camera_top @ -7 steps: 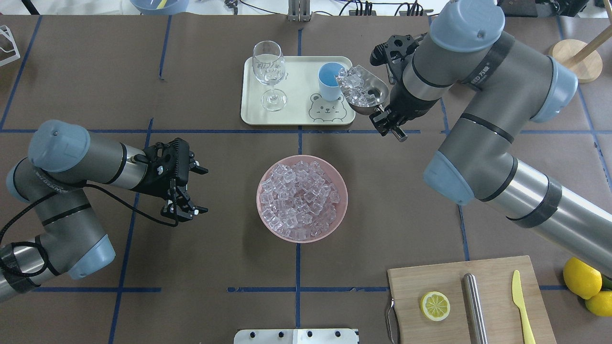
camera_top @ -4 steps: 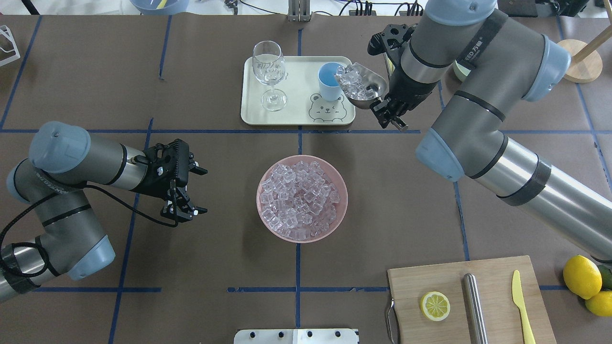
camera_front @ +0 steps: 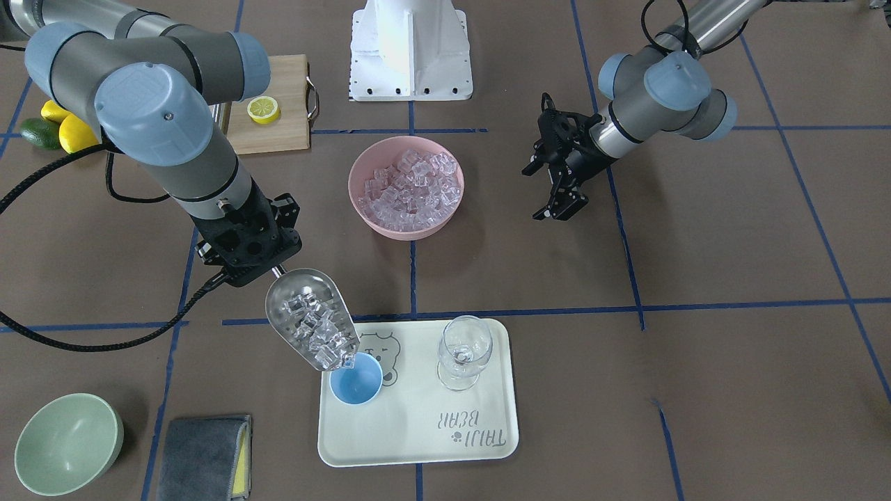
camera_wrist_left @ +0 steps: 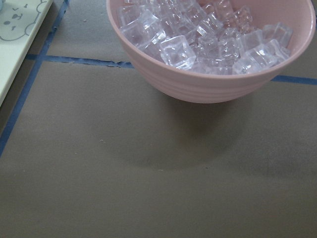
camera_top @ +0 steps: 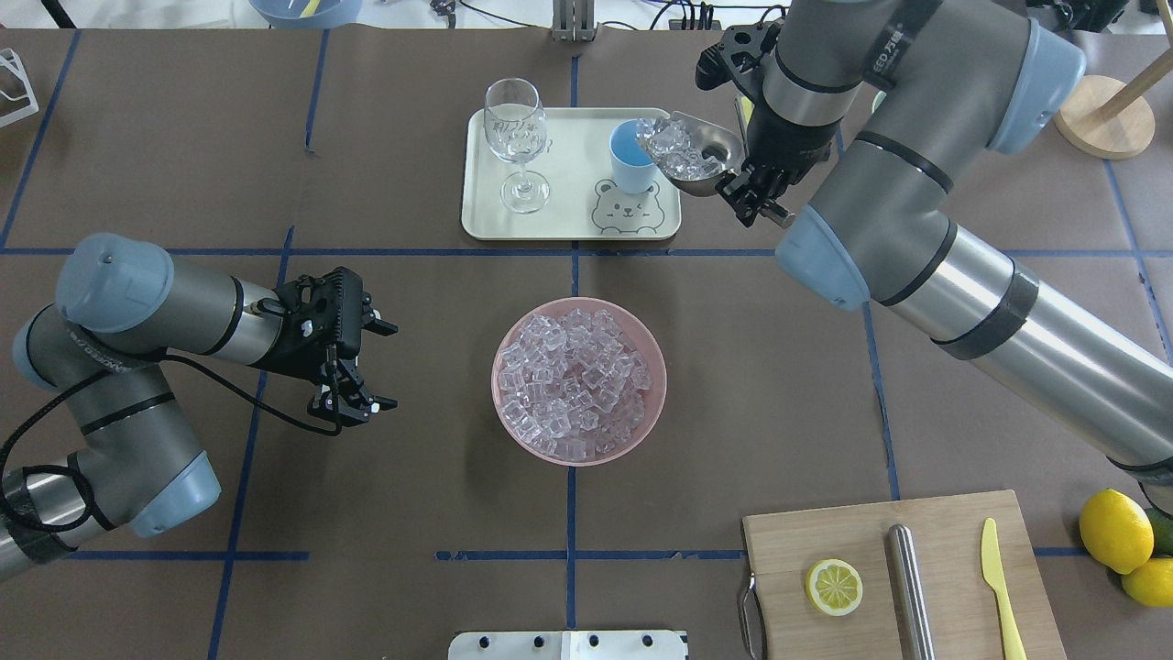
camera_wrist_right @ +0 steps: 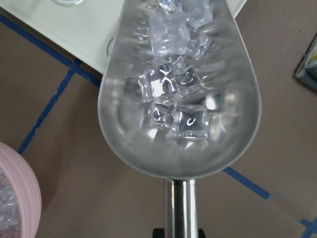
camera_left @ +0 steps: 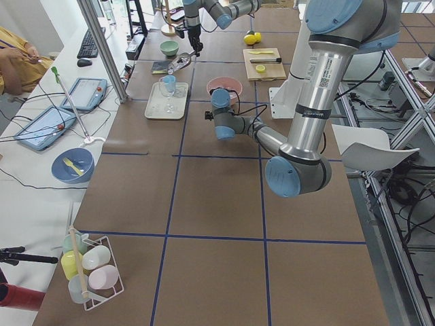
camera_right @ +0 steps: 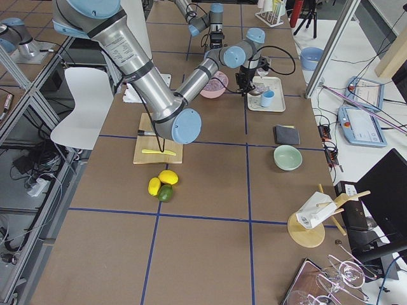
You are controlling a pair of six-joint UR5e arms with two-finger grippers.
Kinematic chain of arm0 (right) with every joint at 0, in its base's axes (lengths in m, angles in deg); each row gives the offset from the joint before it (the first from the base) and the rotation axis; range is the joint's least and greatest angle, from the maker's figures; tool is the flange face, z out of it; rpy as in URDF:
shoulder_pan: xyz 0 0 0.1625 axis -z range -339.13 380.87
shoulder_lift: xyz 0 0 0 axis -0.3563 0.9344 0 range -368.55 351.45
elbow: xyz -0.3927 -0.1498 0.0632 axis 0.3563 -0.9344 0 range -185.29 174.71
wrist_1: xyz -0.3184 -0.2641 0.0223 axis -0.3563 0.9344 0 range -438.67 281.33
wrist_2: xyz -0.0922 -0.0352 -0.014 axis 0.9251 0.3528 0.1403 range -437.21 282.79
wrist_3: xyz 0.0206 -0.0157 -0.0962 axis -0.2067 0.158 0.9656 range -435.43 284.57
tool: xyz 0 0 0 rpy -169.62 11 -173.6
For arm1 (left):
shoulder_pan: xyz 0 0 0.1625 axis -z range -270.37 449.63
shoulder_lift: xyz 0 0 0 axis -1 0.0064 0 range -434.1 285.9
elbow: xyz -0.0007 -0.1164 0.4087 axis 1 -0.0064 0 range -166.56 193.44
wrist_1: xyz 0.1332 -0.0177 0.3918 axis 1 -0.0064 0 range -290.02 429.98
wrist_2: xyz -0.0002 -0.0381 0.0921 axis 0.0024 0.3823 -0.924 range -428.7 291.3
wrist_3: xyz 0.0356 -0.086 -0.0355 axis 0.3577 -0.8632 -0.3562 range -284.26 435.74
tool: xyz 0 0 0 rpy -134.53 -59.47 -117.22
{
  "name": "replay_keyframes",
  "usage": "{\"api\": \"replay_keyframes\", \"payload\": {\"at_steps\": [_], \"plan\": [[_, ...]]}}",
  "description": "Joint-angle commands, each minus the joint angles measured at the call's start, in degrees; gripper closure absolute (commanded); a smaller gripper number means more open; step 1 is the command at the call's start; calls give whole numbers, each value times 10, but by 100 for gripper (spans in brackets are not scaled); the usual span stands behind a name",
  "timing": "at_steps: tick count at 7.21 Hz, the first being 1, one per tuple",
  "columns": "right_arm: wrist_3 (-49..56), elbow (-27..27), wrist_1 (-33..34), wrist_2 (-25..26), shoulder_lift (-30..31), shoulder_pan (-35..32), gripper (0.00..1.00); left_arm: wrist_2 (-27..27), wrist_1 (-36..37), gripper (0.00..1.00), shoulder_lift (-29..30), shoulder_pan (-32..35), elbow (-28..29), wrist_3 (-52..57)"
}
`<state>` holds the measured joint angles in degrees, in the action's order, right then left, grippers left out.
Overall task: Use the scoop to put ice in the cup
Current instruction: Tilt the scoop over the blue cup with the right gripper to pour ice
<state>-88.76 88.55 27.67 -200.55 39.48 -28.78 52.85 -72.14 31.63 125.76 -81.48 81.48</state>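
My right gripper (camera_top: pixel 753 194) is shut on the rod handle of the steel scoop (camera_top: pixel 701 163). It holds the scoop tilted, with the mouth over the rim of the light-blue cup (camera_top: pixel 630 158) on the cream tray (camera_top: pixel 568 188). Several ice cubes (camera_wrist_right: pixel 173 89) lie in the trough, bunched toward the mouth (camera_front: pixel 327 351). The cup (camera_front: pixel 356 387) looks empty inside. More ice fills the pink bowl (camera_top: pixel 502 367) at the table's middle. My left gripper (camera_top: pixel 389 364) is open and empty to the left of the bowl, which also shows in the left wrist view (camera_wrist_left: pixel 208 87).
A clear wine glass (camera_top: pixel 516 137) stands on the tray's left side. A wooden board (camera_top: pixel 953 536) at the near right holds a lemon slice (camera_top: pixel 834 587), a steel cylinder (camera_top: pixel 911 587) and a yellow knife (camera_top: pixel 999 587). A green bowl (camera_front: pixel 66 442) and grey cloth (camera_front: pixel 202 456) lie beyond the scoop's side.
My right arm has moved the scoop farther from me and tipped its mouth closer over the cup. The ice has slid toward the mouth. The left arm has not moved.
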Motion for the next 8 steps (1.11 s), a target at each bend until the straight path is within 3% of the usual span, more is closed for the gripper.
{"api": "replay_keyframes", "payload": {"at_steps": [1, 4, 6, 8], "plan": [[36, -24, 45, 13, -31, -4, 100, 0, 0, 0, 0, 0, -1, 0], [95, -46, 110, 18, -71, -11, 100, 0, -1, 0, 0, 0, -2, 0], [130, -50, 117, 30, -72, -11, 100, -1, -12, 0, -2, 0, 3, 0], [140, -90, 151, 36, -110, -11, 100, -1, -12, 0, -2, 0, 4, 1]]}}
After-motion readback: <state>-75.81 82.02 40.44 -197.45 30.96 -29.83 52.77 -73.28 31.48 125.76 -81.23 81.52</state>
